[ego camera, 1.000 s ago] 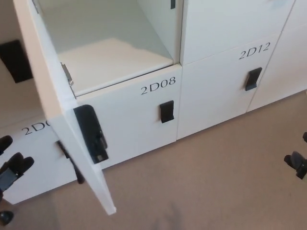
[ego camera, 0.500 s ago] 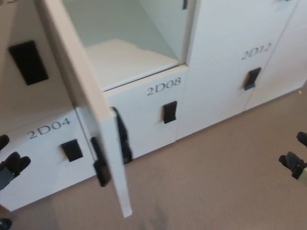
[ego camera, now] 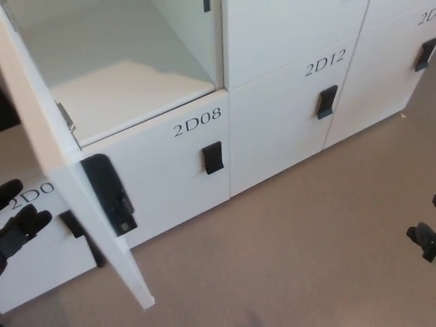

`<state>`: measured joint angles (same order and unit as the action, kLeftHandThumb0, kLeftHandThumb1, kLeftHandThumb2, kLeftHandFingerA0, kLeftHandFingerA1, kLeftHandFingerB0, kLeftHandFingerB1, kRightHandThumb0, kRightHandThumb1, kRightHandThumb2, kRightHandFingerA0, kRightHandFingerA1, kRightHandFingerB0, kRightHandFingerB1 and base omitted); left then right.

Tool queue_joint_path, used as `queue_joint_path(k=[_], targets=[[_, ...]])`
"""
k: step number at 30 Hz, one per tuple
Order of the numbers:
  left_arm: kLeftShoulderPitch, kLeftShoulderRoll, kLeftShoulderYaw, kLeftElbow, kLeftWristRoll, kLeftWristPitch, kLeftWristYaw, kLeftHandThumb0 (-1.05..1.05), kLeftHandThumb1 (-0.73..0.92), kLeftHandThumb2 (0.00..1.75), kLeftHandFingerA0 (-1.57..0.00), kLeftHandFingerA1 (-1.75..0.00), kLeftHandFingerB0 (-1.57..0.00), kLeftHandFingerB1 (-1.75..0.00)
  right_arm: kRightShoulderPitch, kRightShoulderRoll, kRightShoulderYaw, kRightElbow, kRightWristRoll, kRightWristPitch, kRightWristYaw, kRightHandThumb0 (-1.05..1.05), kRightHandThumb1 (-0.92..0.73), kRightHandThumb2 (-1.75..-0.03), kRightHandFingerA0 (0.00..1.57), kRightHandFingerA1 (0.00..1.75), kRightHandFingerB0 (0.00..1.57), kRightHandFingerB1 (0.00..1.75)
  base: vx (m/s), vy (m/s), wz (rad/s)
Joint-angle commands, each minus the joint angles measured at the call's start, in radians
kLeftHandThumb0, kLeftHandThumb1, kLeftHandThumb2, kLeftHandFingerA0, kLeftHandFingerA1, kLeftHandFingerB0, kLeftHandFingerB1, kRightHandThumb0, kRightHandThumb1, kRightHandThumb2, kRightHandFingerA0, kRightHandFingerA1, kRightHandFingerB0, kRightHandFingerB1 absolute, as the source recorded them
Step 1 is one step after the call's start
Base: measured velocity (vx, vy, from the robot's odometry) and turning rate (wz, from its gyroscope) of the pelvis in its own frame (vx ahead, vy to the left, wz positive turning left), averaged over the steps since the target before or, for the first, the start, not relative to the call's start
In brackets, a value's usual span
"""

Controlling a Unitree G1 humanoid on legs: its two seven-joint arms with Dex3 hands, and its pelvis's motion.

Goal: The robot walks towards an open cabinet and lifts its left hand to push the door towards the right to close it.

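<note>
From the head view we see the open door (ego camera: 68, 197) swung out just right of our left hand (ego camera: 19, 228), whose fingers are apart, holding nothing. Only a tip of our right hand (ego camera: 425, 240) shows; its state we cannot tell. Labels read 2D08 (ego camera: 197, 121) and 2D12 (ego camera: 325, 63).

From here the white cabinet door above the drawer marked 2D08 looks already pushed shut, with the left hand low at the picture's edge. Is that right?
Not quite. The head view shows the white cabinet door swung wide open, its black latch facing out and the compartment's pale shelf exposed above the drawer marked 2D08. The black left hand is indeed low at the picture's left edge.
</note>
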<state>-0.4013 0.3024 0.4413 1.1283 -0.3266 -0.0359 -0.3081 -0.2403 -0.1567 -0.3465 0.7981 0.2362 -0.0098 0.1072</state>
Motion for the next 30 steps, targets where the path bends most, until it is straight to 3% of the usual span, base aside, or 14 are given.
queue_joint_path(k=[1, 9, 10, 30], targets=[[-0.009, 0.016, -0.008, 0.001, 0.008, 0.009, 0.005, -0.13, 0.72, 0.60, -0.69, -0.49, -0.52, -0.45, 0.009, -0.006, -0.004, 0.009, 0.004, -0.019, 0.002, -0.09, -0.47, -0.90, 0.55, 0.75, 0.30, 0.60, -0.05, 0.164, -0.15], [-0.019, 0.015, -0.018, -0.008, 0.008, 0.014, -0.007, -0.13, 0.73, 0.61, -0.66, -0.49, -0.51, -0.44, 0.013, -0.009, 0.001, 0.009, -0.003, -0.027, -0.002, -0.09, -0.47, -0.90, 0.52, 0.73, 0.29, 0.60, -0.01, 0.192, 0.07], [-0.021, 0.016, -0.020, -0.009, 0.009, 0.016, -0.006, -0.13, 0.73, 0.61, -0.67, -0.48, -0.52, -0.44, 0.012, -0.008, 0.001, 0.011, -0.003, -0.028, -0.006, -0.08, -0.67, -0.59, 0.54, 0.71, 0.34, 0.55, -0.05, 0.052, 0.19], [-0.039, 0.017, -0.037, -0.021, 0.010, 0.024, -0.007, -0.13, 0.74, 0.61, -0.65, -0.48, -0.56, -0.44, 0.028, -0.009, 0.018, -0.004, -0.016, -0.040, -0.016, -0.09, -0.66, -0.57, 0.55, 0.71, 0.37, 0.57, -0.01, -0.002, 0.00]])
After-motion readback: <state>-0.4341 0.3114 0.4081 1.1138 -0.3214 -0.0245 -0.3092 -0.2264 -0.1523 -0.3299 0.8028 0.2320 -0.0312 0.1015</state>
